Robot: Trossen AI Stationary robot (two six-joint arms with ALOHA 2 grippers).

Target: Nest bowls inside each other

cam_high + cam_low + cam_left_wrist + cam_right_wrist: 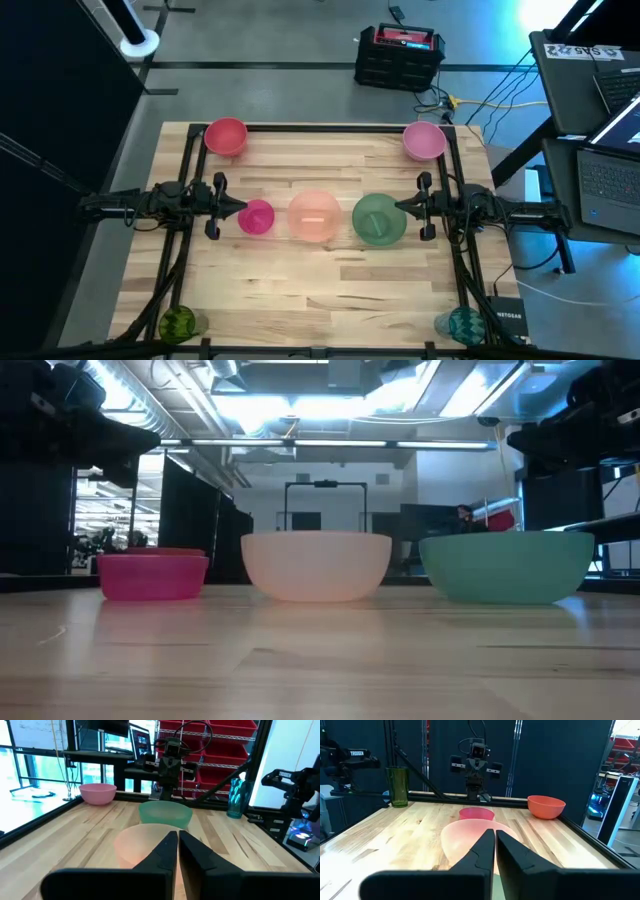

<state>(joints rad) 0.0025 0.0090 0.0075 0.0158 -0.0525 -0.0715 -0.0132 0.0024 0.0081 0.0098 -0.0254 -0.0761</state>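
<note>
Three bowls stand upright in a row at mid-table: magenta (256,217), pale peach (314,215) and green (379,219). A coral-pink bowl (226,136) sits at the far left corner and a lilac-pink one (424,140) at the far right. My left gripper (241,207) is shut and points level toward the row, above the magenta bowl's left rim. My right gripper (400,207) is shut and level above the green bowl's right rim. In the wrist views both pairs of fingertips (177,836) (495,834) are closed with nothing between them.
A patterned green cup (178,323) stands at the near left corner and a teal cup (463,325) at the near right. A black frame (330,128) borders the wooden table. Bare wood lies in front of and behind the row of bowls.
</note>
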